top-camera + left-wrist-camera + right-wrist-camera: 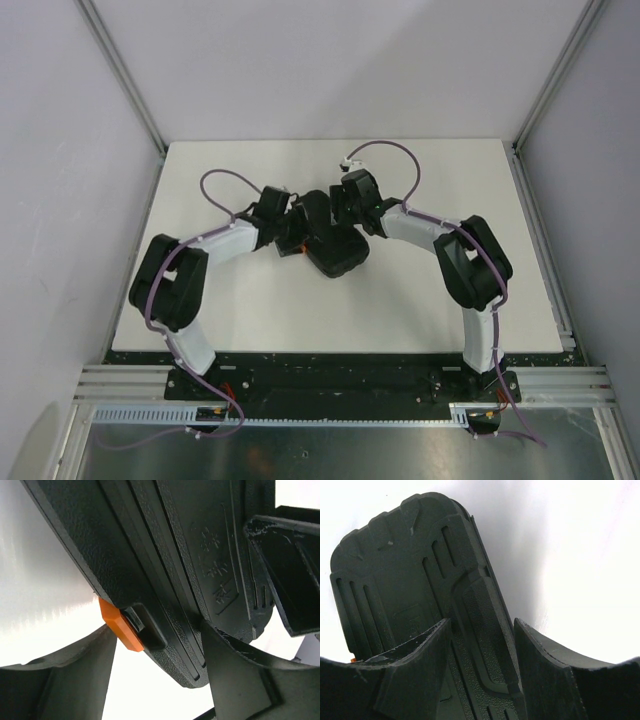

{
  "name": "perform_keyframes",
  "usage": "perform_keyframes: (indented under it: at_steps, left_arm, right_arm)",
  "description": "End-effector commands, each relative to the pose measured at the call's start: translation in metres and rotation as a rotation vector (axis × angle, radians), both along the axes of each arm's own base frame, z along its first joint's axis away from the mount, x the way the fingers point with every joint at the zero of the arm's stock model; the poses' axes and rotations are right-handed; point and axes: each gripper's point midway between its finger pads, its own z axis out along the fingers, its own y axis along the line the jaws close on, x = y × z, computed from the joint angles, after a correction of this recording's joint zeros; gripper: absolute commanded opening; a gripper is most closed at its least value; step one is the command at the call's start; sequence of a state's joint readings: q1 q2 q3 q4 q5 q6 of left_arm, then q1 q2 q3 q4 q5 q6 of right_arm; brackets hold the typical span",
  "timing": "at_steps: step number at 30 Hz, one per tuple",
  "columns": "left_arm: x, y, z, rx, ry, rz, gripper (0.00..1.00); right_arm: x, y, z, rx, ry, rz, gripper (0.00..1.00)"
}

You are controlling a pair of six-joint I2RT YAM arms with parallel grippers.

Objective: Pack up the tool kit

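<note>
The tool kit is a black plastic case [335, 250] lying shut in the middle of the table, so its inside is hidden. Its orange latch [122, 627] shows on the rim in the left wrist view. My left gripper [157, 630] is open astride that rim by the latch, with white table showing between its left finger [75, 680] and the case [150, 540]. From the far right side, my right gripper [481, 622] is part open across the case's [395, 580] thickness, one finger on its ribbed face and the other on the outer edge. In the overhead view both grippers [290, 235] [345, 215] meet at the case.
The white table [250, 170] is bounded by grey walls and metal frame posts [125, 70] at the back corners. The arm bases stand on the black rail [340, 380] at the near edge. A finger of the right gripper [285, 570] shows in the left wrist view.
</note>
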State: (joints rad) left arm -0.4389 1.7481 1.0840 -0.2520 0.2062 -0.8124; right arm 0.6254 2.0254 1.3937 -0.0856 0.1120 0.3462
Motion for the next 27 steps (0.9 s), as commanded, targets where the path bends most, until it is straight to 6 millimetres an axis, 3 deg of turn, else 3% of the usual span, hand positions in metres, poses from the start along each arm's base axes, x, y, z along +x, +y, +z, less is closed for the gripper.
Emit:
perform_keyframes:
  at_steps: [1, 6, 13, 20, 27]
  left_arm:
    - [0.010, -0.034, 0.041, -0.188, -0.220, -0.061, 0.74]
    - [0.015, -0.026, 0.044, -0.204, -0.326, -0.027, 0.79]
    - [0.020, 0.004, 0.037, -0.162, -0.400, 0.121, 0.72]
    - [0.013, 0.025, 0.033, -0.242, -0.387, 0.255, 0.86]
    - [0.014, 0.027, 0.035, -0.291, -0.398, 0.276, 0.94]
  right_arm:
    - [-0.132, -0.027, -0.130, -0.223, 0.513, 0.166, 0.59]
    - [-0.133, -0.028, -0.129, -0.230, 0.516, 0.168, 0.59]
    - [-0.132, -0.031, -0.130, -0.226, 0.525, 0.163, 0.59]
    - [-0.129, -0.035, -0.131, -0.212, 0.535, 0.155, 0.59]
    - [-0.129, -0.037, -0.133, -0.214, 0.544, 0.154, 0.58]
